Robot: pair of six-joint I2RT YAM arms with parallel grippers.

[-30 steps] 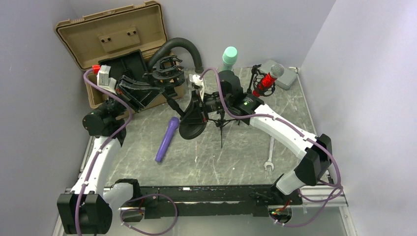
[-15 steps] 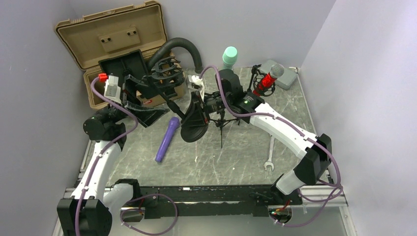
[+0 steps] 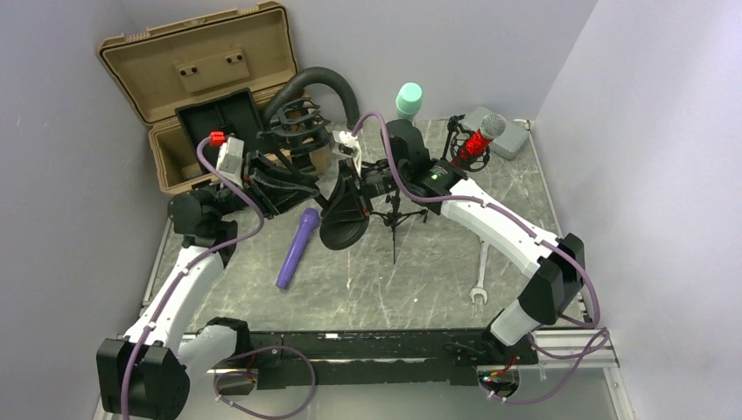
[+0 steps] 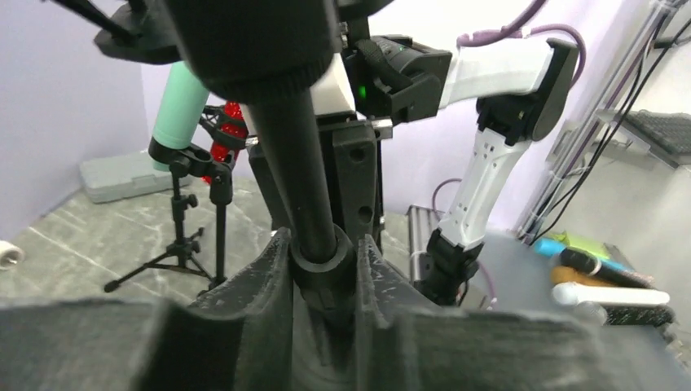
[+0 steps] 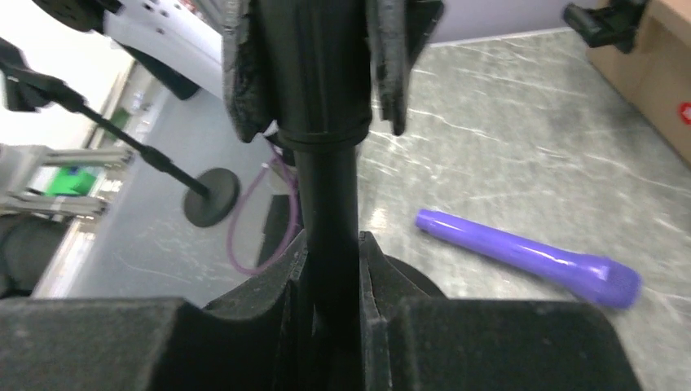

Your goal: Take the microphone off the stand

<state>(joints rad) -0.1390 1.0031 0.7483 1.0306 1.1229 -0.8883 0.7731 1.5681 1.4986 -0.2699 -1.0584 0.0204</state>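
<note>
On my left wrist feed the left gripper (image 4: 323,254) has its fingers (image 4: 273,269) pressed to either side of a collar on the black stand pole (image 4: 297,163), so I read it as clamped there. The right gripper (image 5: 330,257) is closed on the same pole lower down (its pads sit tight against the tube). From above, the stand hangs tilted between both arms, its round base (image 3: 341,224) lifted toward the camera. The purple microphone (image 3: 297,248) lies flat on the table (image 3: 420,280), just left of that base and apart from both grippers. Farther back a red microphone (image 3: 477,140) sits on a small tripod, and a tan case (image 3: 192,52) stands open at the left rear.
</note>
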